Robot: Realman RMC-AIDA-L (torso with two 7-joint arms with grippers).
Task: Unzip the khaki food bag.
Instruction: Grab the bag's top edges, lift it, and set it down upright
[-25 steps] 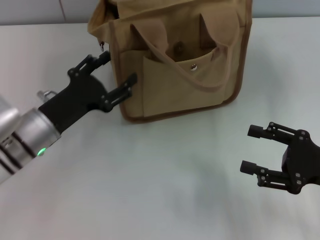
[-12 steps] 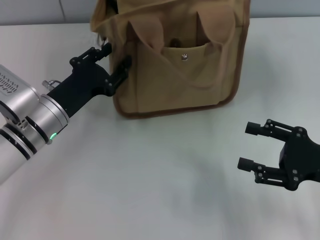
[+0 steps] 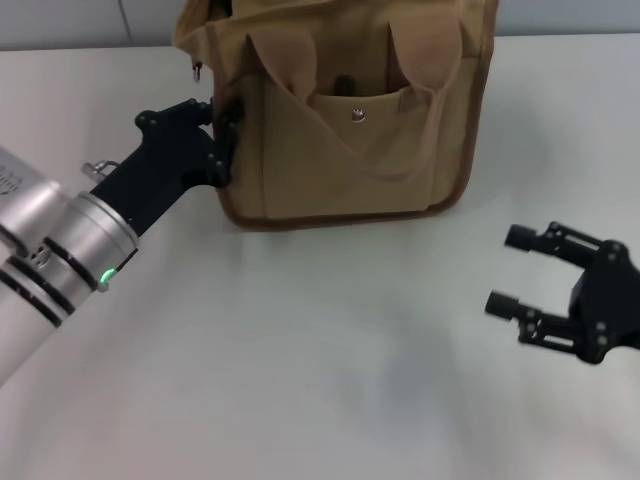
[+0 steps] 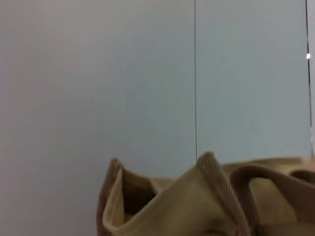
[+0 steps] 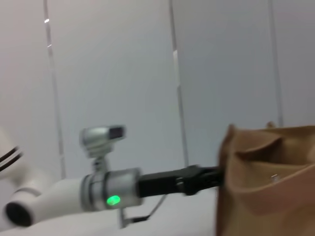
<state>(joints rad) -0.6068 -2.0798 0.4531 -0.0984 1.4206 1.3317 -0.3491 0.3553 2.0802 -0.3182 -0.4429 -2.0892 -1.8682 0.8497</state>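
Note:
The khaki food bag [image 3: 350,150] stands at the far middle of the white table, its front pocket with the metal snap [image 3: 358,115] facing me and its two loop handles hanging over the front. A small silver zipper pull [image 3: 197,70] hangs at its top left corner. My left gripper [image 3: 222,125] is pressed against the bag's left front edge, fingers closed in on the trim. The bag's top [image 4: 206,196] fills the lower part of the left wrist view. My right gripper [image 3: 508,270] is open and empty over the table, off the bag's front right. The bag [image 5: 266,182] also shows in the right wrist view.
The white table [image 3: 300,350] stretches in front of the bag. A pale wall [image 4: 147,73] stands behind it. My left arm [image 5: 123,184] shows in the right wrist view, reaching to the bag's side.
My left gripper moved in to the bag's left edge and its fingers closed from wide open. The bag shifted a little farther back. My right gripper drifted slightly right.

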